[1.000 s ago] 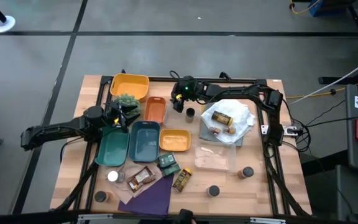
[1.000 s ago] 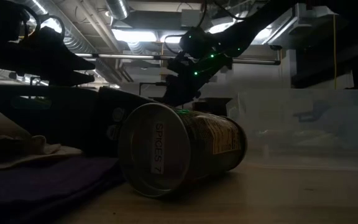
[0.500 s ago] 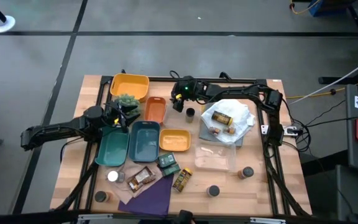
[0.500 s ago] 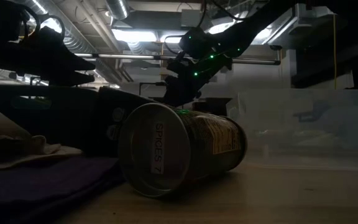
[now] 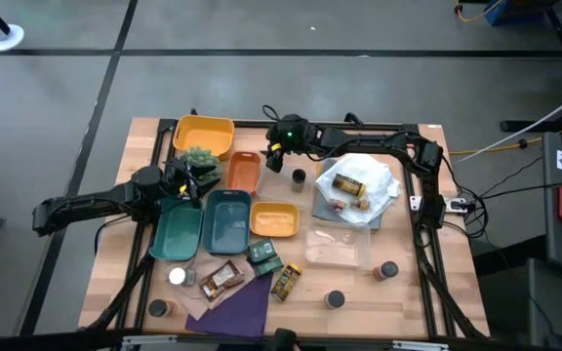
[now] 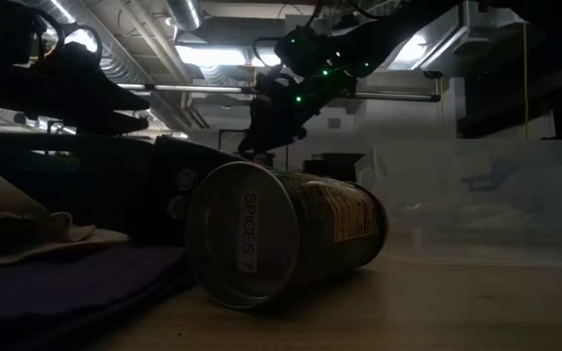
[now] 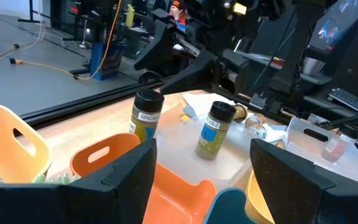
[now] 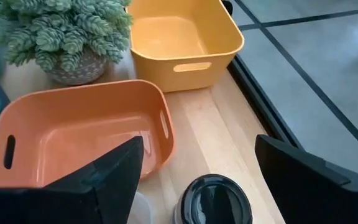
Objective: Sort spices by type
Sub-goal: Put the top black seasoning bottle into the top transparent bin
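Observation:
Two upright spice jars with dark lids [image 7: 146, 115] [image 7: 213, 129] stand on their bases near the orange tray [image 5: 242, 172], one on the wood and one in a clear bin. My right gripper [image 5: 273, 156] hangs open just above the jar closest to that tray [image 8: 215, 199], one finger on each side of it, touching nothing. More jars stand at the near edge [image 5: 388, 270] [image 5: 335, 299] [image 5: 157, 308], and three lie on the white bag [image 5: 344, 185]. One jar lies on its side close to the low camera [image 6: 281, 234]. My left gripper [image 5: 195, 185] waits open, level, beside the plant [image 5: 199, 158].
A yellow bin [image 5: 203, 135] sits at the far left. Two teal trays [image 5: 179, 232] [image 5: 227, 219] and a yellow tray [image 5: 273, 219] lie mid-table. A clear box [image 5: 338, 249], spice packets [image 5: 222, 280] and a purple cloth [image 5: 237, 307] are nearer the front edge.
My right gripper has risen from the jar by the orange tray and drifted a little toward the table's far left, staying open. The jar stands where it was.

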You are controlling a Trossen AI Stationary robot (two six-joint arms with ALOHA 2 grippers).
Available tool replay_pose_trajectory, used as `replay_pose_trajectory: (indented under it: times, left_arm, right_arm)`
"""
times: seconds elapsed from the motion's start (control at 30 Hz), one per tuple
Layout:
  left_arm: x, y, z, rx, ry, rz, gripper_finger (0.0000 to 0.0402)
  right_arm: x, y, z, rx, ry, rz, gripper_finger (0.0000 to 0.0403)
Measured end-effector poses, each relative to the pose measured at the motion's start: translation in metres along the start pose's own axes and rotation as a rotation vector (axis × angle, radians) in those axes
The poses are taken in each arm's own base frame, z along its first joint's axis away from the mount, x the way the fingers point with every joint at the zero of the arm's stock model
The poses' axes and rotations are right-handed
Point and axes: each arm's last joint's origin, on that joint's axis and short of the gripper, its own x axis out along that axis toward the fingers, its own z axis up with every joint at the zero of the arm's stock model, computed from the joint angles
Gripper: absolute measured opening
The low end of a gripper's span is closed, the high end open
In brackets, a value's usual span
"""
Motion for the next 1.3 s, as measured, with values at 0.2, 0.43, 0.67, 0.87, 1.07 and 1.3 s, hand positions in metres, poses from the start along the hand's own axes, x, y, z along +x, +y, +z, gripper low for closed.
replay_pose_trajectory:
  times: [0.2, 0.43, 0.67, 0.87, 1.07, 1.3]
  left_arm:
    - [0.0, 0.0, 0.0, -0.002, 0.001, 0.0, 0.0251]
    - [0.0, 0.0, 0.0, -0.002, 0.001, 0.0, 0.0251]
    - [0.0, 0.0, 0.0, -0.003, 0.001, -0.001, 0.0251]
    - [0.0, 0.0, 0.0, -0.002, 0.001, -0.001, 0.0251]
    - [0.0, 0.0, 0.0, 0.004, 0.001, -0.001, 0.0251]
    - [0.0, 0.0, 0.0, 0.005, 0.001, -0.001, 0.0251]
  right_arm:
    - [0.0, -0.001, -0.005, -0.003, 0.062, -0.026, 0.0309]
    - [-0.001, -0.002, -0.01, -0.009, 0.119, -0.081, 0.0309]
    - [0.002, -0.001, -0.012, -0.007, 0.114, -0.06, 0.0309]
    - [0.019, -0.005, -0.028, 0.004, 0.169, -0.052, 0.0309]
    - [0.02, -0.004, -0.029, 0.006, 0.165, -0.048, 0.0309]
    - [0.02, -0.004, -0.029, 0.006, 0.164, -0.047, 0.0264]
